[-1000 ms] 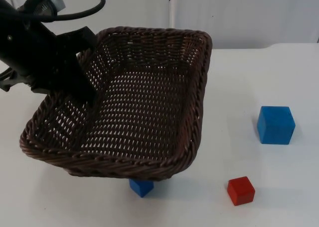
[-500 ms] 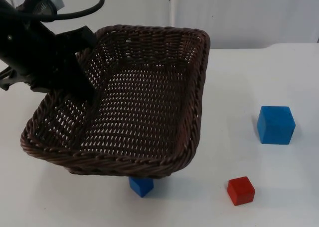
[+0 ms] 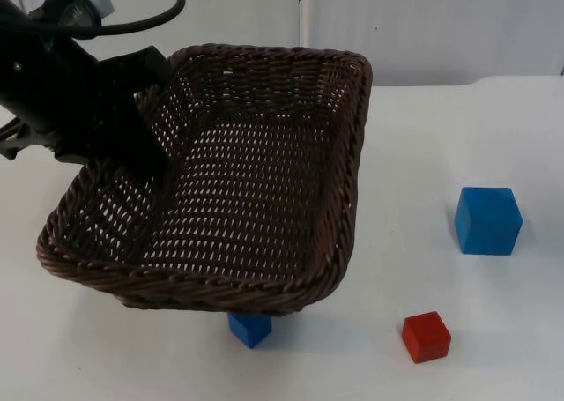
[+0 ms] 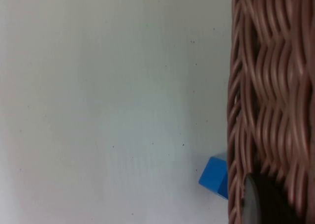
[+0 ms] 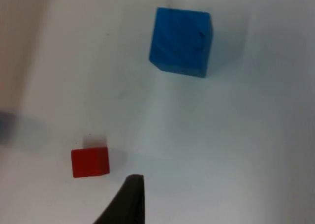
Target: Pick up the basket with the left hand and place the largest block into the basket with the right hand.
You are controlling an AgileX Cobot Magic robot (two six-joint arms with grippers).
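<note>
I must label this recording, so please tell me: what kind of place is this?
Probably a robot test bench or lab, not a home: a bare white table against a grey partition wall, with only a wicker basket and plain coloured blocks, like the large blue block.

We get top cam high, facing fwd; right wrist cam shares its big blue block (image 3: pixel 487 220) (image 5: pixel 181 41) w/ it

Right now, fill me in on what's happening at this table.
The left pincer holds the brown wicker basket by its side wall, lifted and tilted above the white table. A small blue block peeks out beneath its front edge. The large blue block and a red block sit untouched to the right; nothing is in the basket yet.
</note>
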